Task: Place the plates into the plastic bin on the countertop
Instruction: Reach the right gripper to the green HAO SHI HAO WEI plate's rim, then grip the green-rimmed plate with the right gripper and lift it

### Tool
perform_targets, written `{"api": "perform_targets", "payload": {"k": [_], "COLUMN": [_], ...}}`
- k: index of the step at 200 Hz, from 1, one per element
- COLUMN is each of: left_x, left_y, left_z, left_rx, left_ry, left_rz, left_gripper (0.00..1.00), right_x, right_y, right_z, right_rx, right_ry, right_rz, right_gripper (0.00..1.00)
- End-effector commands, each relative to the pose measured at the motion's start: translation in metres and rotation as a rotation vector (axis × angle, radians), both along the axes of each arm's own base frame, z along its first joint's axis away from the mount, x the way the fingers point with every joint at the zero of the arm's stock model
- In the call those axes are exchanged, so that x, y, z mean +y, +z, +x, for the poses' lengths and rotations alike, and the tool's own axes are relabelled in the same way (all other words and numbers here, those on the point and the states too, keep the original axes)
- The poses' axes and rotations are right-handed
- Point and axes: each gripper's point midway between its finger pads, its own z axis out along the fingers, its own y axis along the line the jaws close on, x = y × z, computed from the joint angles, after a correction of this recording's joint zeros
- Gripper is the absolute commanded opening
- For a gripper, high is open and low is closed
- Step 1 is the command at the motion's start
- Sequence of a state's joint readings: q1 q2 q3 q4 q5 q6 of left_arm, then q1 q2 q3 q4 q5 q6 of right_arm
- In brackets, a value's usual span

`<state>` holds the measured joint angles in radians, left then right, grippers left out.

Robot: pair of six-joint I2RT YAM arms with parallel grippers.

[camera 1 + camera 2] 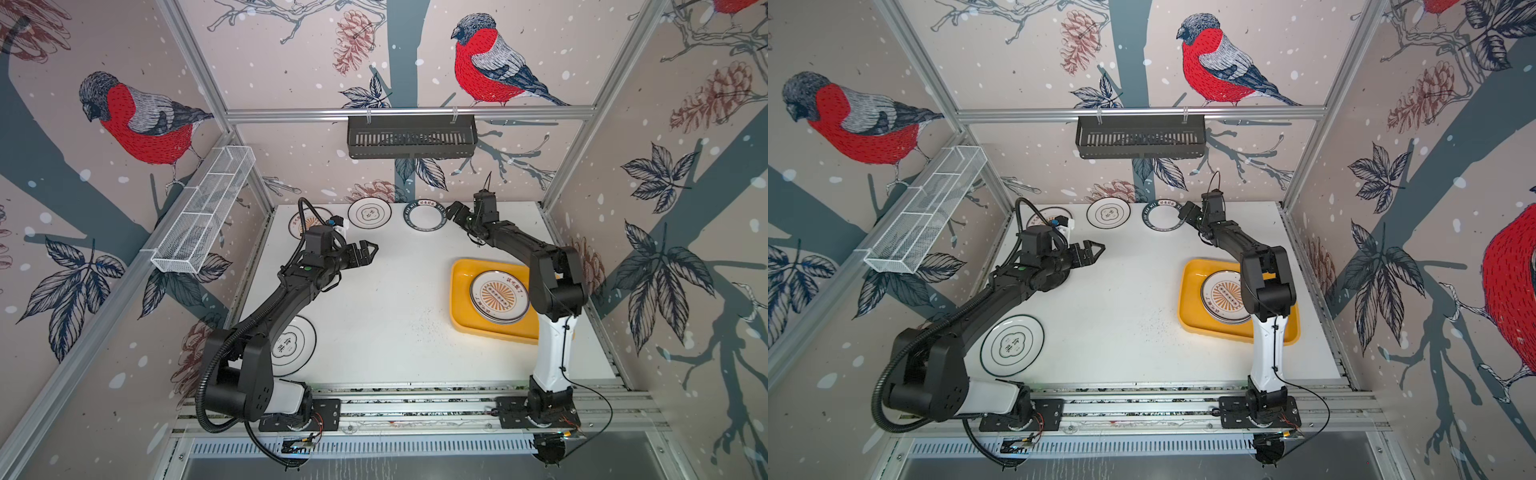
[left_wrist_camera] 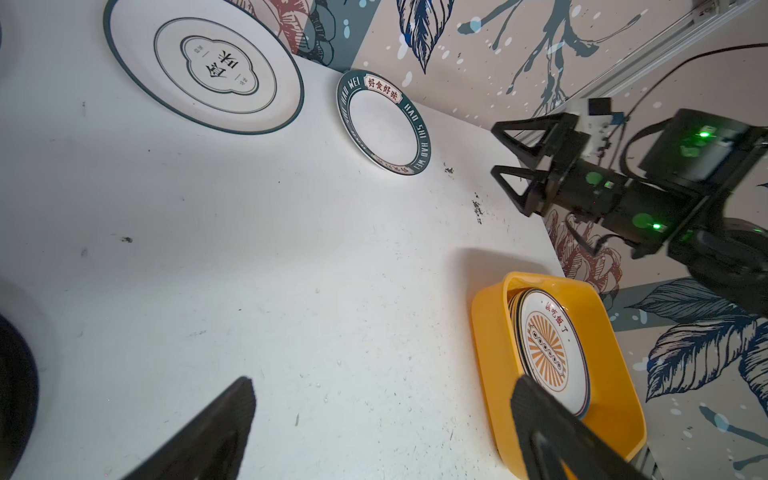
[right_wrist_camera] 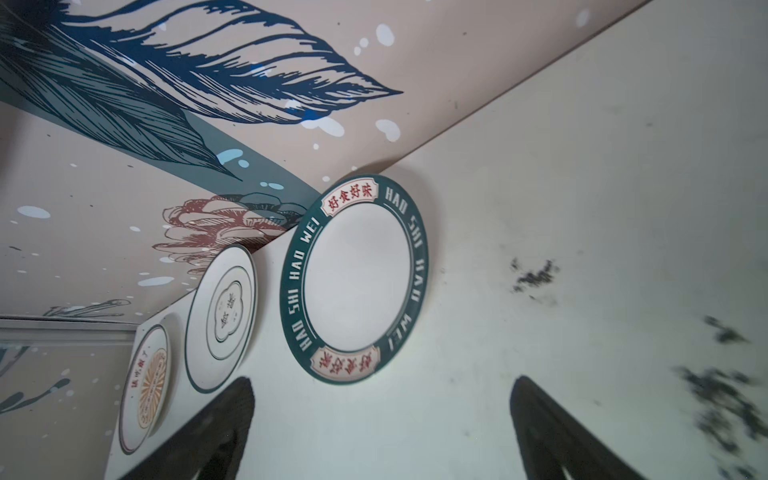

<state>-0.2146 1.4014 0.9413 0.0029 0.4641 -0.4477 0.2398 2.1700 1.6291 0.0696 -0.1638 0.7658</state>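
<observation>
Green-rimmed plate (image 1: 424, 215), upper centre of both top views: set your right gripper (image 3: 382, 390), jaws spread and empty, squarely astride its rim before closing.

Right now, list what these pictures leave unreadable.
- Stack of plates in the plastic bin: count unreadable; edges too fine in the left wrist view, right arm overlaps it in both top views.
- Far sunburst plate: partly hidden by the left arm in both top views.
- Near flower-outline plate: one side under the left arm in a top view.
</observation>
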Motion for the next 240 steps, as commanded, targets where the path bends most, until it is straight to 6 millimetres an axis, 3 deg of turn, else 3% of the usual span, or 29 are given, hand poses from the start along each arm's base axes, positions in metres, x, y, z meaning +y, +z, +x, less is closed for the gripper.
{"api": "perform_targets", "payload": {"k": [1,60,86,130,174,210,225,240], "left_x": [-0.006,-0.007,-0.008,-0.006,-0.006,-0.003,-0.004,-0.004], "left_y": [0.010,0.008,0.006,0.007,0.009,0.008,0.009,0.010], "left_z": [0.001,0.002,0.002,0.003,0.002,0.003,0.003,0.002], "left_rx": [-0.038,-0.051,-0.041,-0.051,-0.055,-0.055,-0.058,-0.057], "left_ry": [-0.045,-0.059,-0.063,-0.053,-0.054,-0.038,-0.041,-0.042], "left_rz": [-0.013,-0.002,-0.008,0.002,-0.001,0.009,0.007,0.005], "left_gripper": [0.96,0.96,0.96,0.96,0.96,0.96,0.96,0.96], "right_x": [0.020,0.033,0.033,0.029,0.038,0.033,0.031,0.029], "right_y": [-0.002,-0.041,-0.061,-0.078,-0.111,-0.132,-0.133,-0.134], "right_z": [0.018,0.047,0.051,0.055,0.047,0.039,0.038,0.036], "right_rx": [-0.030,0.034,0.077,0.115,0.186,0.256,0.259,0.267], "right_ry": [0.035,-0.008,-0.045,-0.102,-0.123,-0.173,-0.182,-0.191], "right_rz": [0.118,0.164,0.197,0.212,0.232,0.245,0.234,0.228], "right_gripper": [0.95,0.88,0.83,0.76,0.61,0.49,0.41,0.27]}}
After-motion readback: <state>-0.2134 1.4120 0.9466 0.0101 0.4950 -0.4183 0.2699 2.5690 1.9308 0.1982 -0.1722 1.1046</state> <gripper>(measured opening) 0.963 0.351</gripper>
